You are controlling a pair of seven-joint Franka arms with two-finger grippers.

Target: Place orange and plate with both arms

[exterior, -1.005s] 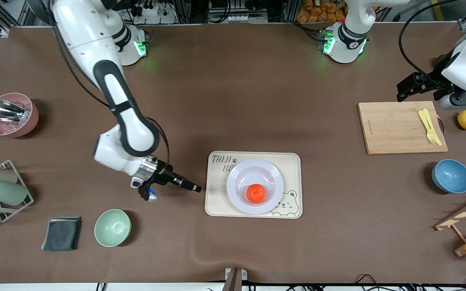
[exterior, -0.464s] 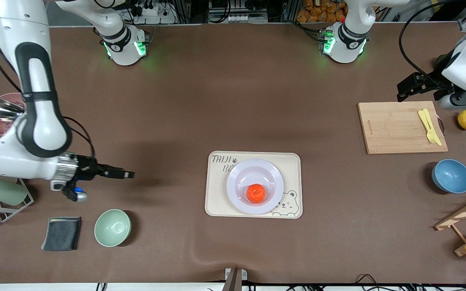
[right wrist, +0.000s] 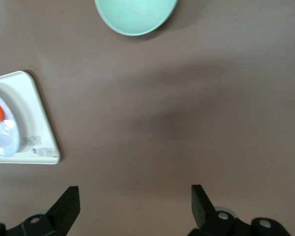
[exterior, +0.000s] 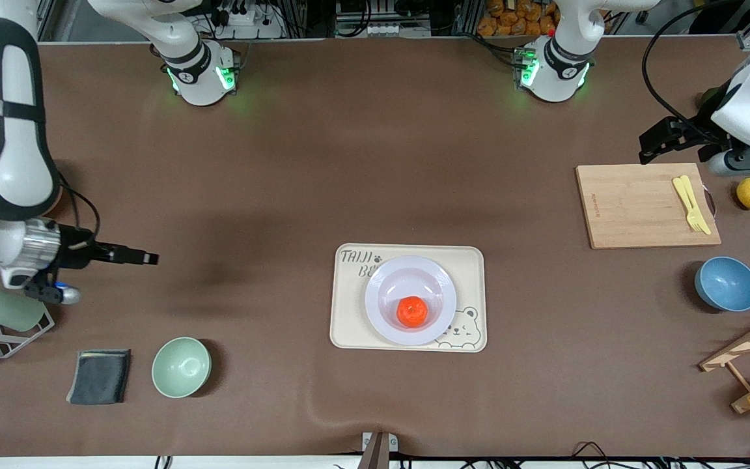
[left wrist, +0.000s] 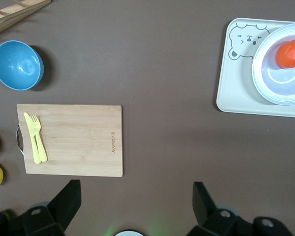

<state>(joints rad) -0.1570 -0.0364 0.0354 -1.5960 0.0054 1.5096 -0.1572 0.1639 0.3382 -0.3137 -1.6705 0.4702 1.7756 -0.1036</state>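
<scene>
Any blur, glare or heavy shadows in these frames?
Front view: sharp, with a soft dark shadow patch on the table between the right hand and the tray. Right wrist view: soft, the green bowl and tray lettering smeared. Left wrist view: crisp, with mild sheen on the plate beside the orange.

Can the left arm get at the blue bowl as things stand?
Probably yes: the blue bowl sits uncovered at the left arm's end; the left gripper, jaws open and empty, hangs above the cutting board beside it.

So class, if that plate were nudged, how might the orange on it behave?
The orange is round, so it would probably roll. The plate's shallow centre may catch it. The glossy plate itself could slide on the tray.
</scene>
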